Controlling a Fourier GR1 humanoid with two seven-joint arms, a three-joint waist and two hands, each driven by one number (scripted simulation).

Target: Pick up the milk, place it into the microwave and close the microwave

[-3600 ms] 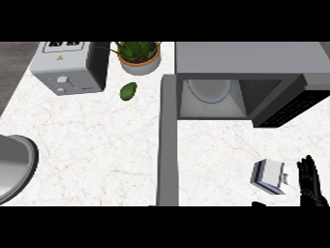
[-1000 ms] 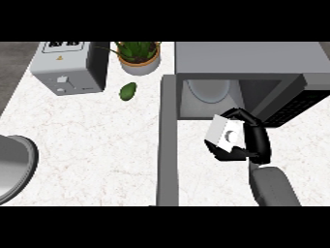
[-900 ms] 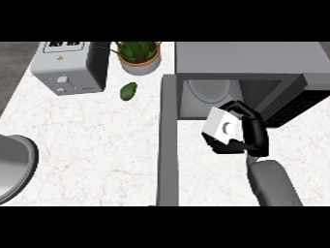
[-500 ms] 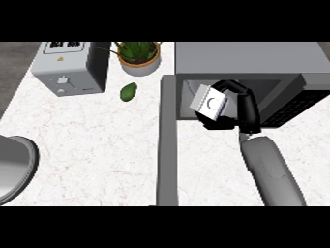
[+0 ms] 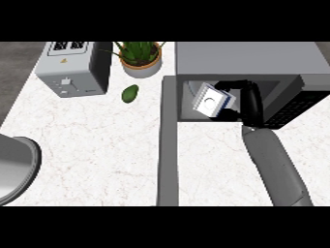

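On the marble desk (image 5: 96,145), the microwave (image 5: 253,58) at one o'clock stands open (door swung left); the toaster (image 5: 71,70) sits at eleven o'clock. My right robot hand (image 5: 251,102), at the oven's mouth, is curled around the milk (image 5: 212,99), a tilted carton held inside the opening.

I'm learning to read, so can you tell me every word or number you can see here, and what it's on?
No text here can be read.
Milk, held by the right hand in the microwave opening: a round mark, no letters legible.
Toaster: tiny marks on its front, too small to read.
Microwave's dark panel: blurred specks, unreadable.
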